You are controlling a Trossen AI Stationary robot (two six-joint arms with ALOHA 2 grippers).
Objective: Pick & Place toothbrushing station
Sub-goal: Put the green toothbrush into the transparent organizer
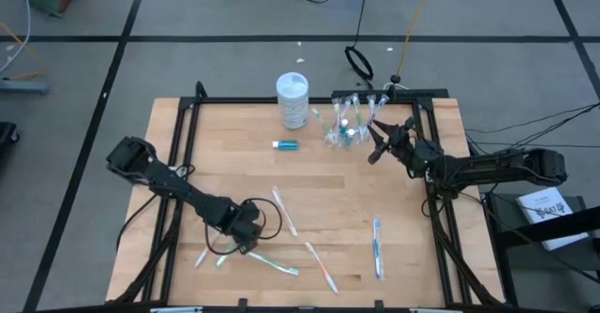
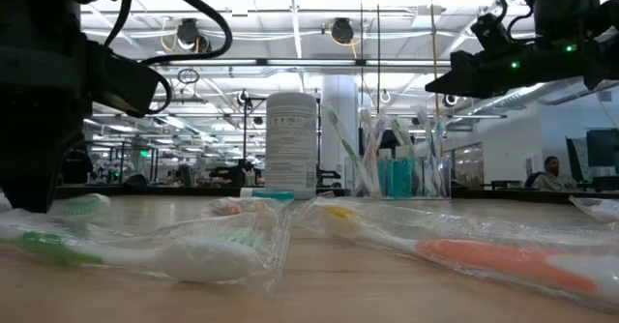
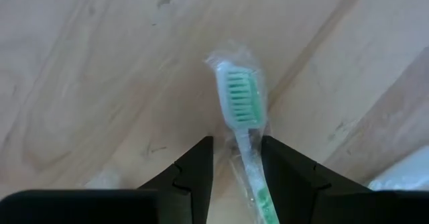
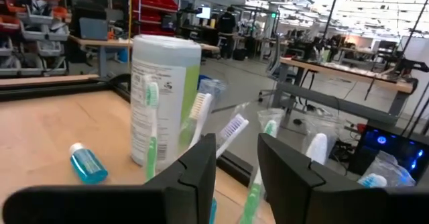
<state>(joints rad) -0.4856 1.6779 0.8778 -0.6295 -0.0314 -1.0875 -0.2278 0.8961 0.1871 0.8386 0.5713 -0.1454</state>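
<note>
Two dark arms are working over the wooden table (image 1: 309, 186). Near the front edge, the left gripper (image 3: 236, 174) is sitting low on the boards, its fingers (image 3: 198, 167) standing narrowly apart on either side of a wrapped green toothbrush (image 3: 240, 117); the handle is running between them, though whether they are actually pinching it I cannot tell. At the back, the right gripper (image 1: 377, 142) is hovering above the table beside the clear plastic cup (image 1: 342, 126), its fingers (image 4: 201, 163) likewise a small gap apart with nothing between them. That cup is holding several toothbrushes upright (green and blue heads are showing), and a white canister (image 1: 292, 100) is standing just beside it. A small blue tube (image 1: 286, 144) is lying near the canister. More wrapped toothbrushes are lying scattered across the front half, among them a blue one (image 1: 377, 247) and a pink one (image 1: 321, 266).
</note>
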